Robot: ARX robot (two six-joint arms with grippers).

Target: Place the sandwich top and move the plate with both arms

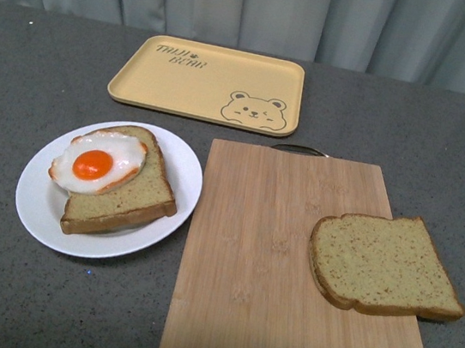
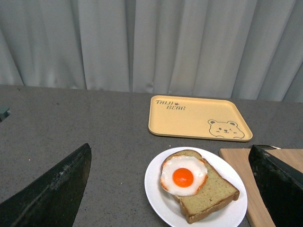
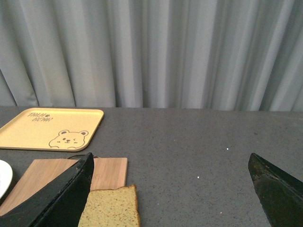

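**Two slices, one egg, one plate, and both sets of fingers wide**

Two slices of speckled brown-crusted bread are on the grey table (image 1: 22, 67). The plain one, the sandwich top (image 1: 384, 263), lies flat at the right edge of the single wooden cutting board (image 1: 262, 273). Its right corner hangs over that edge onto the table. The other slice (image 1: 129, 198) sits on the one white plate (image 1: 38, 199), toward the table's left side. It carries the only fried egg (image 1: 95, 163), which covers its far left corner and spills a little past the crust. The plate's rim is just beside the board's left edge; I cannot tell whether they touch.

One yellow tray (image 1: 202, 83) lies behind both, near the table's far edge. Brown lettering in its far left corner has two lines: the lower reads "BEAR", and the upper starts with "TA", the rest unclear. A bear's face is drawn in its near right corner. A small metal handle (image 1: 299, 150) shows at the board's far end.

The left fingers (image 2: 57, 189) are spread wide and grip nothing, with the plate ahead of them. The right fingers (image 3: 61, 194) are likewise wide and bare, with the sandwich top just ahead.
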